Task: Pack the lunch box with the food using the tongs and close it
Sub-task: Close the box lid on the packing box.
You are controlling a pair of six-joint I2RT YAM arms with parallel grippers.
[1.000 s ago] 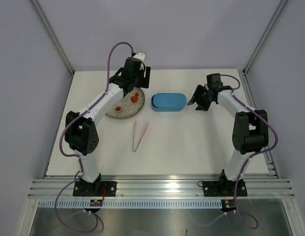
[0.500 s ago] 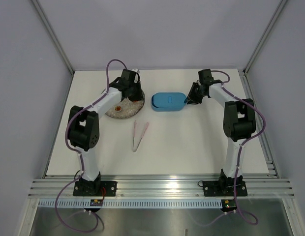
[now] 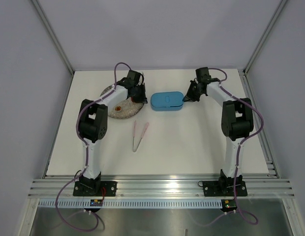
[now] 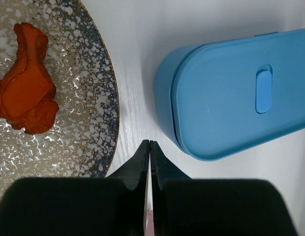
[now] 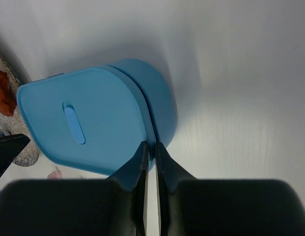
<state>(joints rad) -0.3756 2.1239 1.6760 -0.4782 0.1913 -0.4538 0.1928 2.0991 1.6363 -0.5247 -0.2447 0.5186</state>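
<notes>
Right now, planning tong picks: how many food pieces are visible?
2, on the plate: an orange-red chunk toward the lunch box, a small piece nearer the front. The left arm may hide others.

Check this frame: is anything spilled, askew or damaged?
Nothing stands out. The lunch box sits level with its lid on, the food is on the plate, and the tongs lie flat on the table. No spills or damage are visible.

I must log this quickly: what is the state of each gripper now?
Left gripper: closed, holding nothing.
Right gripper: closed on the lid edge, it seems.
</notes>
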